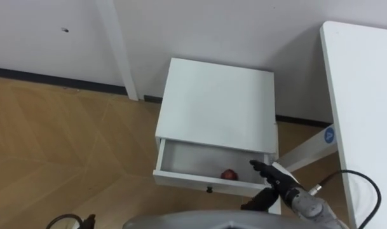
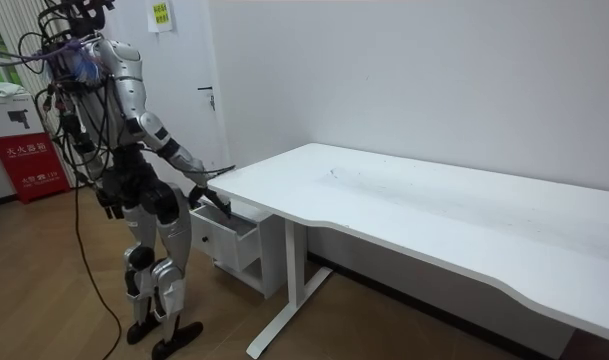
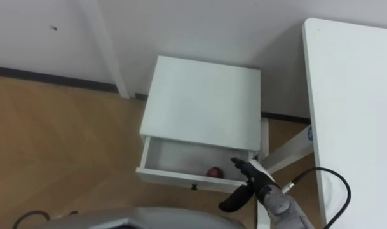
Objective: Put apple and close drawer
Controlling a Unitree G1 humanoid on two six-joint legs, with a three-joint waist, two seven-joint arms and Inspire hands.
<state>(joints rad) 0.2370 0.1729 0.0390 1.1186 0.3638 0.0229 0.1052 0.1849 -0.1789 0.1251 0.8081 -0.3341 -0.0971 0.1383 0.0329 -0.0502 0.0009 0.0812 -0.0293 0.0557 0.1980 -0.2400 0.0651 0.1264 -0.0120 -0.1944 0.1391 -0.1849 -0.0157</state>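
A small red apple (image 1: 229,173) lies inside the open drawer (image 1: 187,180) of a low white cabinet (image 1: 218,105), near the drawer's front wall. My right hand (image 1: 279,181) hovers at the drawer's right front corner, just right of the apple, with its fingers stretched out and open and holding nothing. In the room view I stand in front of the cabinet, leaning towards it with the right arm reaching to the drawer (image 2: 229,232). My left hand (image 2: 108,203) hangs by my hip.
A white desk (image 1: 365,95) runs along the right, and its slanted leg (image 1: 304,151) stands just right of the cabinet. A white upright post (image 1: 120,51) rises at the wall left of the cabinet. Wooden floor spreads to the left.
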